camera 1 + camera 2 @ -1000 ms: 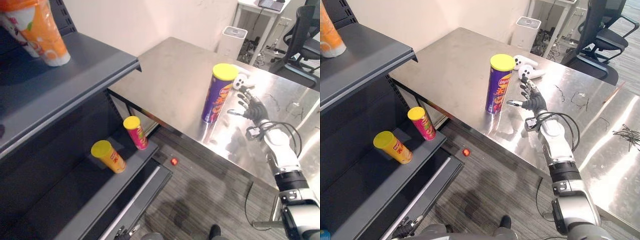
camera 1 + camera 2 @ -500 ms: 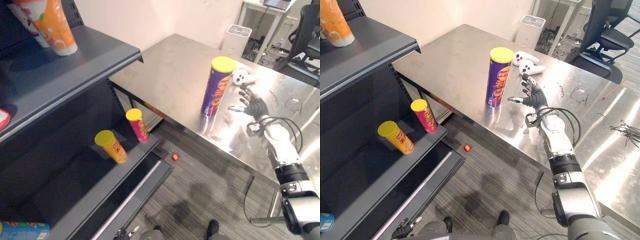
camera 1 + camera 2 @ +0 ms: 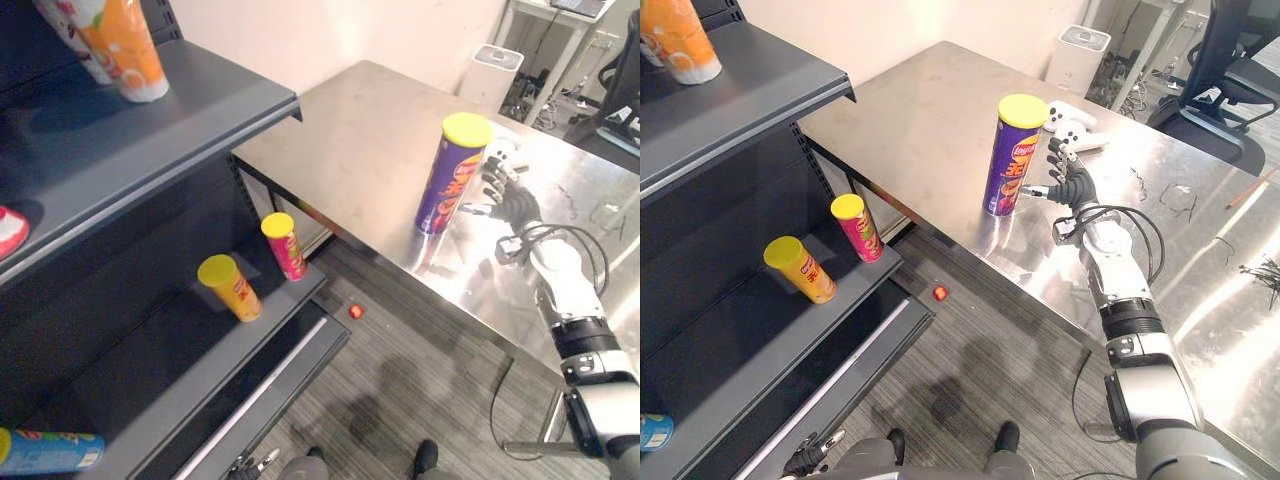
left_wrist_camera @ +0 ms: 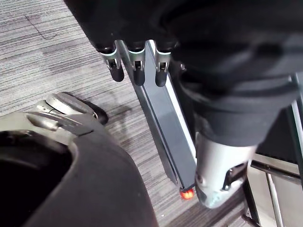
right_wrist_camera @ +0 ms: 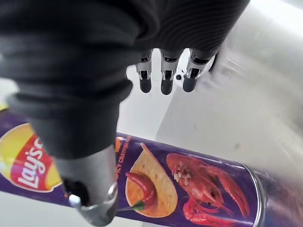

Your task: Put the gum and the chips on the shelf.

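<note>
Purple chips can stands upright on the desk near its front edge — my right hand just beside it, fingers straight and apart, thumb toward the can.

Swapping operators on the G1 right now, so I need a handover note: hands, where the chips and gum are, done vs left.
Right hand: open beside the purple chip can, thumb close to its side, contact unclear, no grip yet.
Left hand: open, holding nothing, low over the floor.
Chip can: upright on the steel table, not shelved.
Lower shelf: an orange canister and a pink canister stand there, both small with yellow lids; cannot tell whether either is the gum.
Done: nothing confirmed.
Left: grasp the chip can and shelve it; find the gum.
</note>
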